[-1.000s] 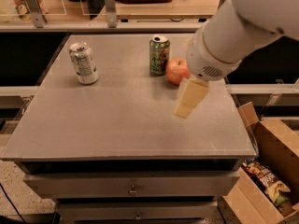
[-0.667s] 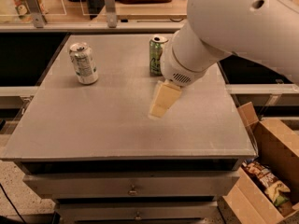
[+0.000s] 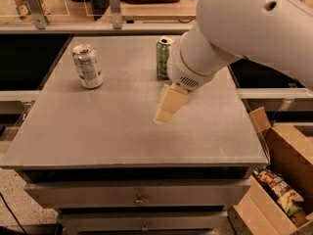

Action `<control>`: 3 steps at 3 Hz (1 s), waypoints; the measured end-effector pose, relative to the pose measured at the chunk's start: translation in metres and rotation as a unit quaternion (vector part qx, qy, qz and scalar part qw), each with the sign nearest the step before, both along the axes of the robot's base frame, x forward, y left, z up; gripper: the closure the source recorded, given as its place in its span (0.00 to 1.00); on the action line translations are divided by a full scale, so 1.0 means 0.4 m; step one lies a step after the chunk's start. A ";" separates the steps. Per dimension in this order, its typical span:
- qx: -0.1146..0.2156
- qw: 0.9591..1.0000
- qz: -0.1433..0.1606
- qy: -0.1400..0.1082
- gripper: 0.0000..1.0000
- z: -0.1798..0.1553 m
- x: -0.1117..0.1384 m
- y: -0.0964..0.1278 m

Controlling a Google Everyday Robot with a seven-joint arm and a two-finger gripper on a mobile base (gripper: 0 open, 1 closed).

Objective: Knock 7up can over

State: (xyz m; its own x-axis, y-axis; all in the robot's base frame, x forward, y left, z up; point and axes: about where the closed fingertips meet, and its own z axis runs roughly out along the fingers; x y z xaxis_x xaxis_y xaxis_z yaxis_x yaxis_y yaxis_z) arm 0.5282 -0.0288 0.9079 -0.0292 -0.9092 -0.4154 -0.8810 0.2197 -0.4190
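We see a wide grey counter (image 3: 98,126). Our white arm (image 3: 244,28) reaches in from the right. Its cream claw (image 3: 168,106) hangs over the counter's middle; we cannot tell whether it is spread. The 7up can (image 3: 88,66) stands upright at far left, well apart from the claw. A darker green can (image 3: 164,58) stands beside the arm.

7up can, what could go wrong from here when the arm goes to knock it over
1. The pincer hangs over mid-table, apart from the 7up can, while the arm sits right beside the green can. A sweep to the left could topple that one instead.
2. The 7up can stands upright near the left edge of the table, so a hard push may roll it off.
3. The pincer is well clear of the tabletop but could scrape it if lowered too far.
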 end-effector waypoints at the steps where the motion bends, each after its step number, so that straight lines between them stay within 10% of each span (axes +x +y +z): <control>1: 0.020 1.000 0.006 -0.013 0.00 -0.028 0.049 0.065; 3: 0.123 0.992 0.006 -0.010 0.00 -0.055 0.176 0.221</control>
